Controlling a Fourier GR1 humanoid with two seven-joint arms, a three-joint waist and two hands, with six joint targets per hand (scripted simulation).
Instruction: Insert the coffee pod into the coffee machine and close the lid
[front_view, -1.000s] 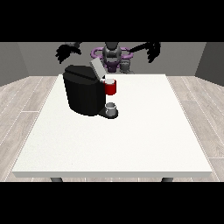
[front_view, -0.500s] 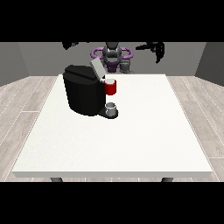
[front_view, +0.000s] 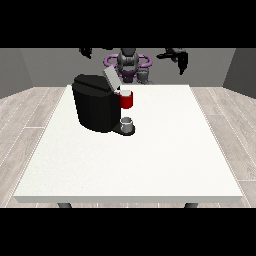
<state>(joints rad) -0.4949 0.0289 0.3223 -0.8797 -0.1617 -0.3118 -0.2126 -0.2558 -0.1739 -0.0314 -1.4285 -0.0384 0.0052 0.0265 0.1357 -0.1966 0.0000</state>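
On white table (front_view: 150, 160), black coffee machine (front_view: 95, 107), lid up; robot hand states unclear.

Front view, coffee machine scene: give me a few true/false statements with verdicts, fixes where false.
1. The coffee machine stands on the white table. True.
2. The machine's lid is shut flat. False: it stands tilted up, open.
3. A small grey cup sits at the machine's base, below the red part. True.
4. The hand at the view's right holds the grey cup. False: it is raised beside the robot, apart from the machine and cup.
5. The hand at the view's left presses on the lid. False: it is up near the top of the view, clear of the lid.
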